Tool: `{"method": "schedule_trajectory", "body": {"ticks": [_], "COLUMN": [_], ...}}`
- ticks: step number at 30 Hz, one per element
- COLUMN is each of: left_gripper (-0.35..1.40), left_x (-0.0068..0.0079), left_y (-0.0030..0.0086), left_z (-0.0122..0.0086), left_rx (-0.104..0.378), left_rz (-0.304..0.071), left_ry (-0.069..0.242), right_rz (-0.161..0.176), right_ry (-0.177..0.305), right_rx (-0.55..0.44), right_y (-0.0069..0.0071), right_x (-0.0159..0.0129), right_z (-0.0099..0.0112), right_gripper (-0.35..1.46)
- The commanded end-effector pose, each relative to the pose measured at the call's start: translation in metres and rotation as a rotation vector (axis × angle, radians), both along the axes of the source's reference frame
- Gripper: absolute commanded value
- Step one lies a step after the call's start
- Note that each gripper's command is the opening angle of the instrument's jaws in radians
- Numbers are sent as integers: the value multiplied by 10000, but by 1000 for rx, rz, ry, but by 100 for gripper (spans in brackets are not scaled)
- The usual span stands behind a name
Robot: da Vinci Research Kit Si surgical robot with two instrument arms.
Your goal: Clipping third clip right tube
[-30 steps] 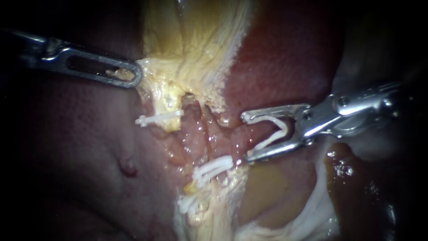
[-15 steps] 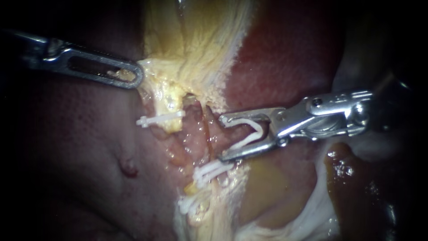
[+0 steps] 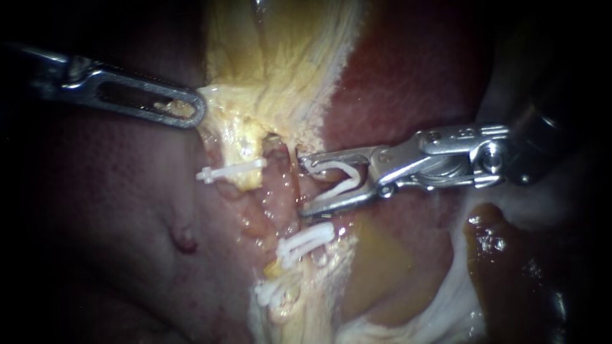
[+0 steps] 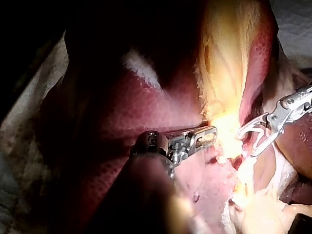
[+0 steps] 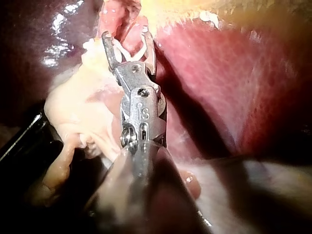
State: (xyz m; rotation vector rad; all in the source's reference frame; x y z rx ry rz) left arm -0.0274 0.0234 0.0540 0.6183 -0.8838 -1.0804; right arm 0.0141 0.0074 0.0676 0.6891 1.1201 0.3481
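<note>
My right instrument (image 3: 301, 185) comes in from the right. Its jaws stand wide apart with an open white clip (image 3: 335, 181) seated between them, touching both. The jaw tips reach the pink right tube (image 3: 294, 175), one above and one below it. A closed white clip (image 3: 306, 239) sits lower on this tube, and another (image 3: 271, 290) lies further down. The left tube carries a white clip (image 3: 229, 170). My left instrument (image 3: 182, 109) is shut on the yellow edge of the gallbladder (image 3: 280, 70). The right wrist view shows the loaded jaws (image 5: 127, 44) against pale tissue.
Dark red liver (image 3: 408, 83) lies behind and to the right of the tubes, and more liver (image 3: 115, 210) fills the left. Pale yellow fatty tissue (image 3: 306, 306) hangs below the clips. In the left wrist view both instruments (image 4: 207, 135) (image 4: 248, 141) flank the brightly lit tubes.
My right instrument has moved left with its open clip, from beside the liver to the right tube. My left instrument and the held tissue have stayed in place.
</note>
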Motion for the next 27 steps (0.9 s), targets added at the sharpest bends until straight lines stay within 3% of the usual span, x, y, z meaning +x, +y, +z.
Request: {"method": "schedule_trajectory", "body": {"ticks": [1, 8, 14, 27], "left_gripper": [-35, -35, -35, -35], "left_x": [0, -1, -2, -3], "left_y": [0, 0, 0, -1], "left_z": [0, 0, 0, 1], "left_rx": [0, 0, -1, 0], "left_rz": [-1, -1, -2, 0], "left_ry": [0, 1, 1, 0], "right_rz": [9, 27, 44, 30], "right_ry": [6, 18, 65, 159], "right_rx": [4, 7, 49, 110], "right_y": [1, 2, 3, 2], "right_x": [1, 11, 18, 26], "right_z": [1, 5, 7, 8], "right_gripper": [50, 50, 50, 50]}}
